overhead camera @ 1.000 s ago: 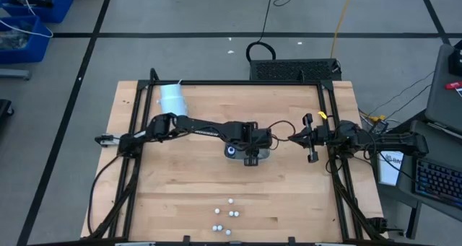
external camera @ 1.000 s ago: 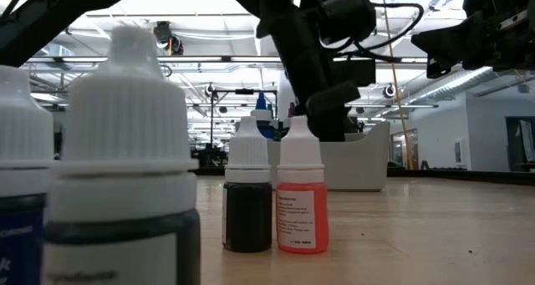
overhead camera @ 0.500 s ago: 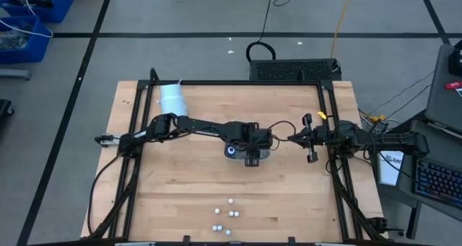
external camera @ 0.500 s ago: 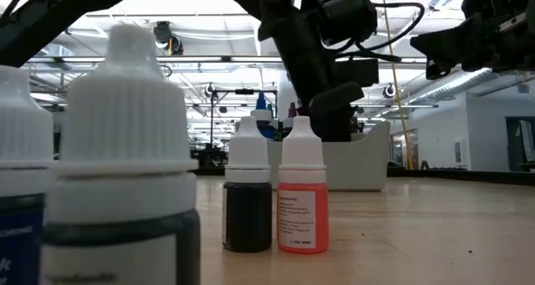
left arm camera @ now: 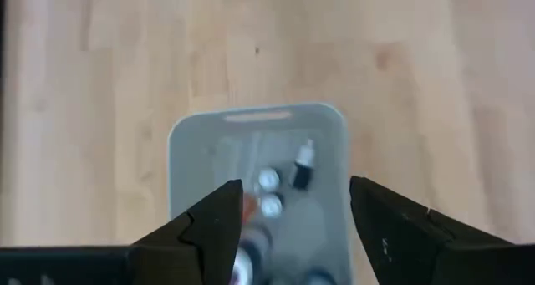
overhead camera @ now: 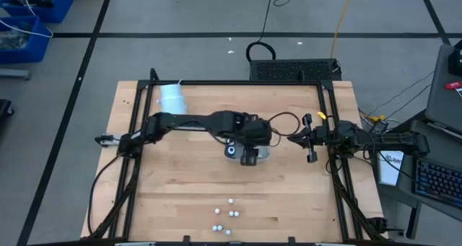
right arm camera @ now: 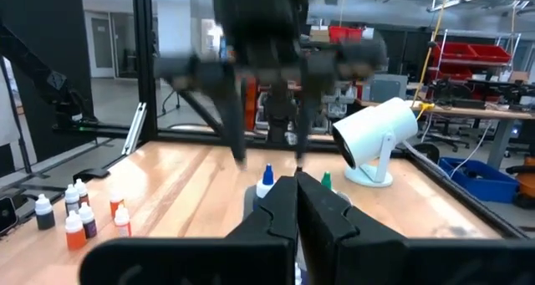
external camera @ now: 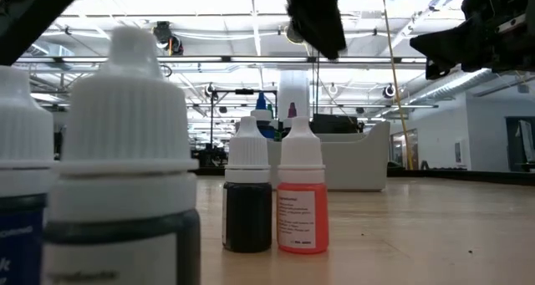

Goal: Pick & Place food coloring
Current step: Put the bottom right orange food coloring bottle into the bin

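No writing legible anywhere; the bottle labels in the low view carry print too small to read. Left gripper (left arm camera: 288,226) over the tray (overhead camera: 261,154) at mid-table, fingers (left arm camera: 213,222) spread wide, nothing between them; a second ago it sat low at the tray and nearly closed, now it has lifted, so that in the low view only its tip shows at the top edge. In the tray below it lie several bottles (left arm camera: 269,193), white caps up, one dark one on its side. Right gripper (right arm camera: 297,203) shut, empty, hanging near the table's right edge, unchanged from earlier frames. More food coloring (overhead camera: 227,218) stands as a loose cluster of white-capped bottles near the front edge, well apart from the tray; in the low view a dark bottle (external camera: 248,197) and a red one (external camera: 302,193) stand touching. White lamp stands near the back left.
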